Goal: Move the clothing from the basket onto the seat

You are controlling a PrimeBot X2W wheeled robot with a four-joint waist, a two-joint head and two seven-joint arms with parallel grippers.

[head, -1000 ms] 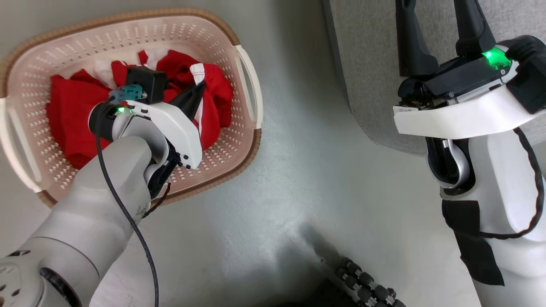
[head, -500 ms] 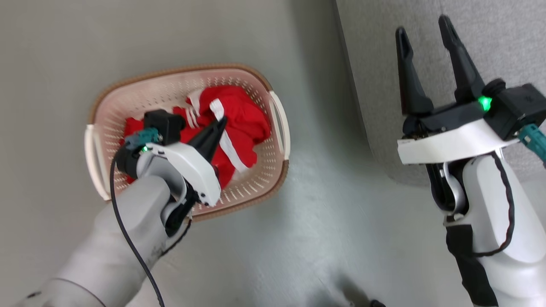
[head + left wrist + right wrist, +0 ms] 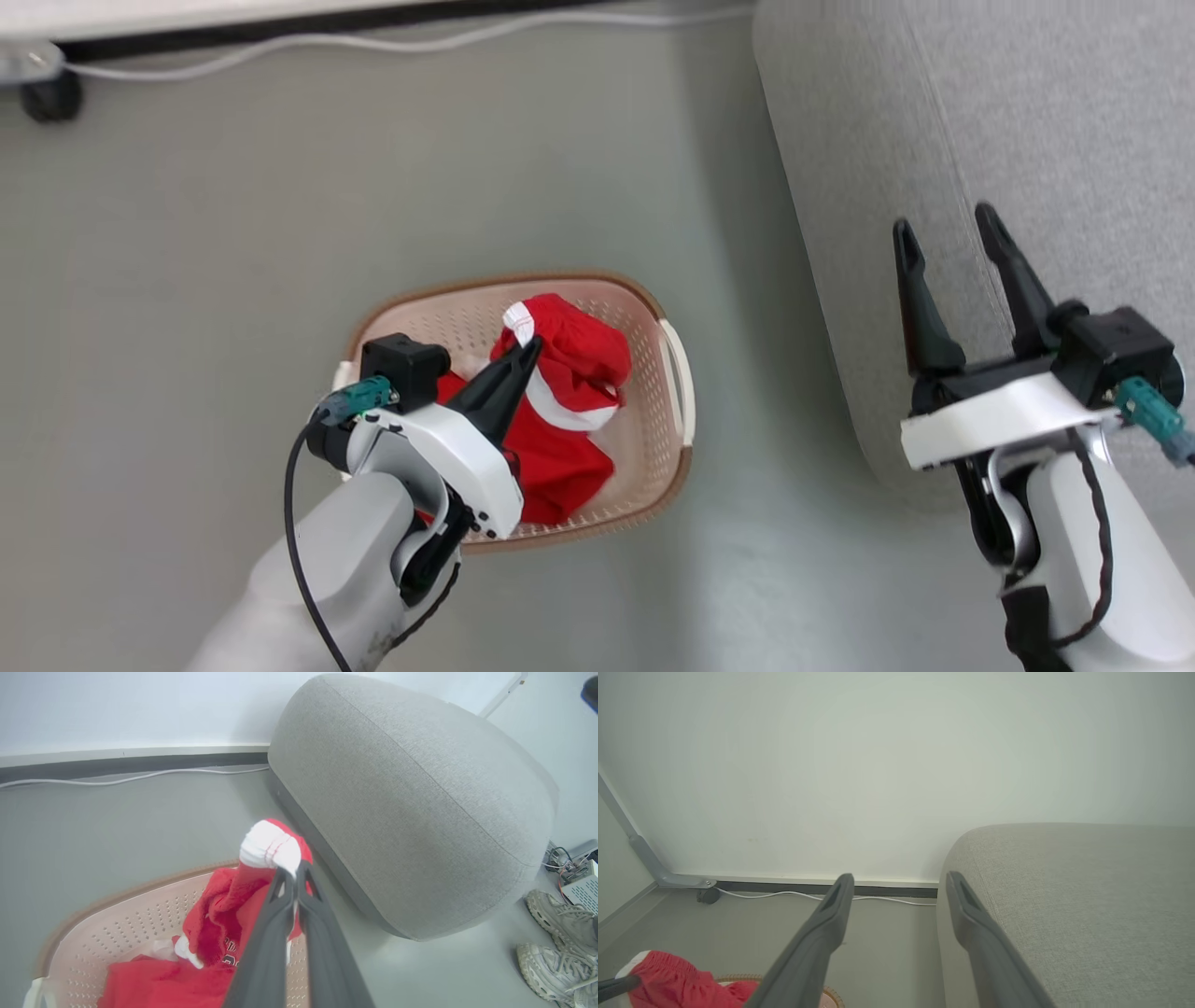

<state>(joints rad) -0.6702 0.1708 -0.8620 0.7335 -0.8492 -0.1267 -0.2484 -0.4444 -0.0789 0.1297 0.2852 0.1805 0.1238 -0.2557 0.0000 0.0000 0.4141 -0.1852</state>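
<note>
The left gripper (image 3: 533, 344), pinched tight on the white-trimmed clothing (image 3: 571, 375), has lifted it higher than a second ago, its tail trailing in the basket (image 3: 656, 439), while the right gripper (image 3: 943, 222) stays spread wide beside the seat (image 3: 1027, 140).

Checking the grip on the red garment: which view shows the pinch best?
The left wrist view: the left tool is shut on the garment at its white-trimmed edge, close up. The head view shows the pinch from above, smaller and partly behind the tool. The right wrist view catches a red fold at its lower left.
</note>
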